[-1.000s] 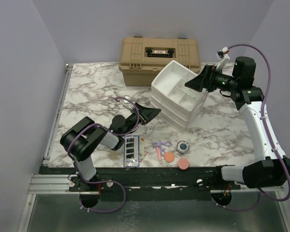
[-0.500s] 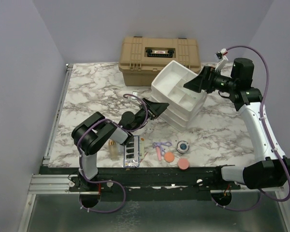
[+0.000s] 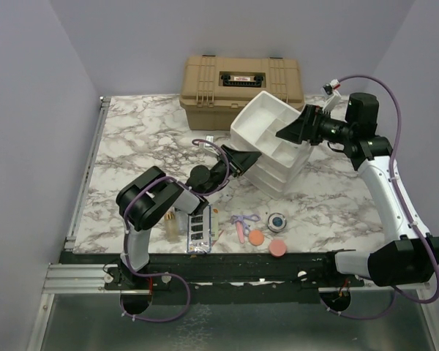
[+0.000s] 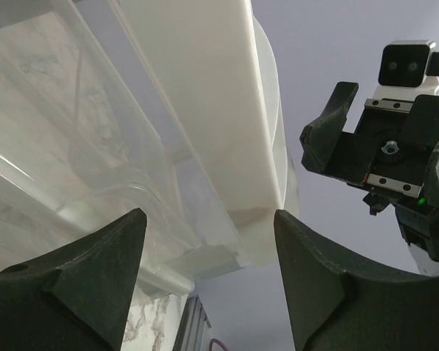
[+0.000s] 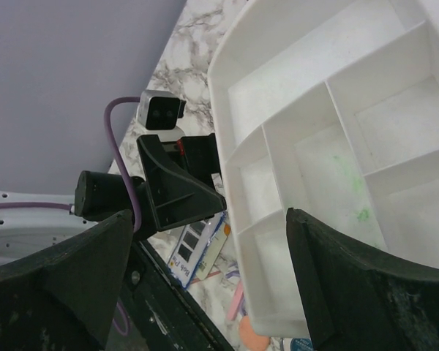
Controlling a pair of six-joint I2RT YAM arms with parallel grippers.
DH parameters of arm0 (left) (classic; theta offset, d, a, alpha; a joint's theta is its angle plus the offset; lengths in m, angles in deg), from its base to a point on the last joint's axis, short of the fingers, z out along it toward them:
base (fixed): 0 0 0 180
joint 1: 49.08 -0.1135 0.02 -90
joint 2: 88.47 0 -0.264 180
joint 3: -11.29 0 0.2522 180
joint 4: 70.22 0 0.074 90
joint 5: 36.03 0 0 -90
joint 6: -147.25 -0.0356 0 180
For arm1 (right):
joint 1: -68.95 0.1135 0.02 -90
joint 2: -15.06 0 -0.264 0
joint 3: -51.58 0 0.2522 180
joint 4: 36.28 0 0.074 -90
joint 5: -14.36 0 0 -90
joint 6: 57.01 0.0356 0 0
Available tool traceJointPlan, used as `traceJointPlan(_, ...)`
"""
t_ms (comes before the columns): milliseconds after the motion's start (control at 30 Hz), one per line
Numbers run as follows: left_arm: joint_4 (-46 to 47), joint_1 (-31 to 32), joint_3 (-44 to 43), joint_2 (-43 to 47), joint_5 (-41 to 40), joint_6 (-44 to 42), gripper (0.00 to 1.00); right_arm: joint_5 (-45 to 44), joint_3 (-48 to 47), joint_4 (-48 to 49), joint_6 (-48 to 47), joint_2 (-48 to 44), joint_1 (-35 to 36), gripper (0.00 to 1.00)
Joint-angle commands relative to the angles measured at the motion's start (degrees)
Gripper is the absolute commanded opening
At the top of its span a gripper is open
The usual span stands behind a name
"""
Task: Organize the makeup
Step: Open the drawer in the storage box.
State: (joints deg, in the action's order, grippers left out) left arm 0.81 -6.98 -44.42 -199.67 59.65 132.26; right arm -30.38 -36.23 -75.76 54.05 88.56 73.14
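Note:
The makeup lies near the front edge: a dark palette (image 3: 198,228), a clear bottle (image 3: 173,227), a purple curler (image 3: 245,219), a pink tube (image 3: 240,232), an orange disc (image 3: 256,238), a pink disc (image 3: 277,247) and a dark jar (image 3: 276,220). My left gripper (image 3: 249,161) is open and empty, its tips at the white organizer's (image 3: 274,146) left edge; the wrist view shows the organizer (image 4: 205,110) between the open fingers (image 4: 95,278). My right gripper (image 3: 293,129) is open and empty above the organizer's top tray (image 5: 314,146). The palette (image 5: 194,252) shows below.
A tan hard case (image 3: 241,82) stands behind the organizer at the back. The organizer's top tier sits squarely on the lower tiers. The left arm's elbow (image 3: 150,201) lies close to the bottle and palette. Marble table (image 3: 132,139).
My left arm has swung right and reached out until its open gripper meets the organizer's left edge, uncovering the clear bottle. My right gripper has come down slightly over the top tray.

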Motion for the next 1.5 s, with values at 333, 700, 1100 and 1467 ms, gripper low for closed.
traceJointPlan(333, 17.8, 0.7, -5.1, -1.8, 1.7, -1.3, 0.54, -8.2, 6.0, 2.1, 0.4, -0.7, 0.6, 0.90)
traceJointPlan(700, 17.8, 0.7, -1.1, 0.8, 2.1, -2.0, 0.46, -16.9, 8.7, 3.5, 2.8, 0.5, 0.6, 0.89)
traceJointPlan(1100, 17.9, 0.7, 4.0, 4.1, 2.9, -3.5, 0.44, -19.0, 10.9, 5.6, 5.6, 2.7, 0.6, 0.89)
traceJointPlan(1467, 17.9, 0.8, 9.4, 7.3, 3.3, -4.1, 0.44, -18.2, 10.9, 6.2, 6.5, 3.3, 0.6, 0.89)
